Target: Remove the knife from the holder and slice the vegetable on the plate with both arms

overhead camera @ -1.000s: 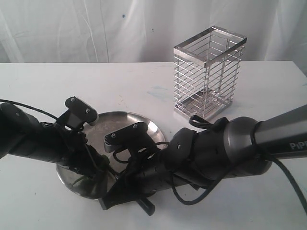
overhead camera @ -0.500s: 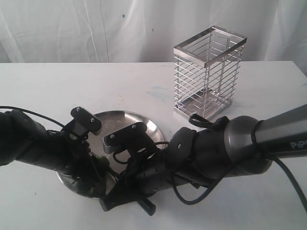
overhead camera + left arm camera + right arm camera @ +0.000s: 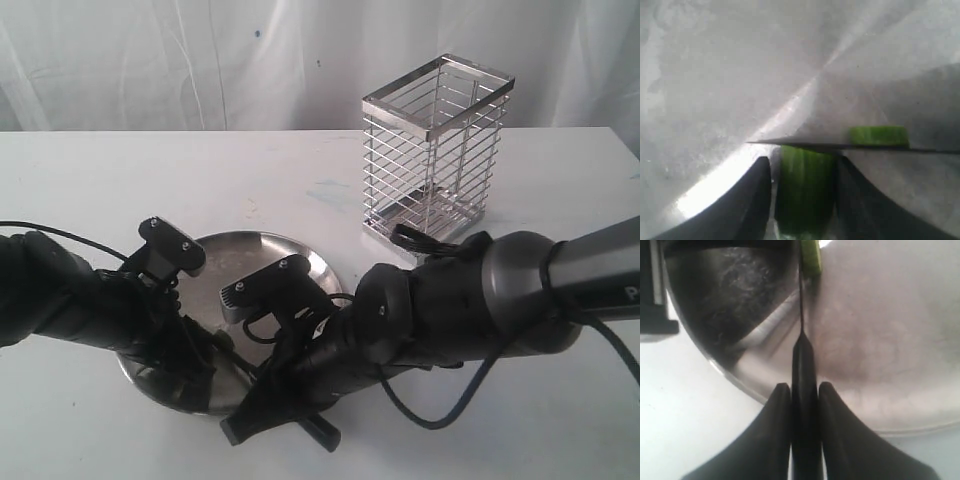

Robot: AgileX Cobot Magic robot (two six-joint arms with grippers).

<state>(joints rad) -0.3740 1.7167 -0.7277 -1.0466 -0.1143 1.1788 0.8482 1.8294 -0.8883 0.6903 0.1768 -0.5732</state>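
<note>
The green chili pepper (image 3: pixel 805 190) lies on the steel plate (image 3: pixel 262 236). My left gripper (image 3: pixel 802 172) is part open around it, one finger on each side. The thin black blade of the knife (image 3: pixel 840 146) crosses the chili just past the fingertips, and a short green piece (image 3: pixel 879 135) shows beyond the blade. My right gripper (image 3: pixel 804 390) is shut on the knife's black handle (image 3: pixel 803 360); the blade runs on to the chili (image 3: pixel 811 257). In the exterior view both grippers sit low over the plate's near side, and the chili is hidden behind them.
The chrome wire holder (image 3: pixel 435 150) stands empty at the back right on the white table (image 3: pixel 120 180). The two black arms (image 3: pixel 470 305) crowd the plate's front. The knife's handle end (image 3: pixel 322 433) sticks out past the plate's front rim.
The left arm has sunk lower over the plate. The right arm has shifted a little, with the knife's handle end moving slightly right and down.
</note>
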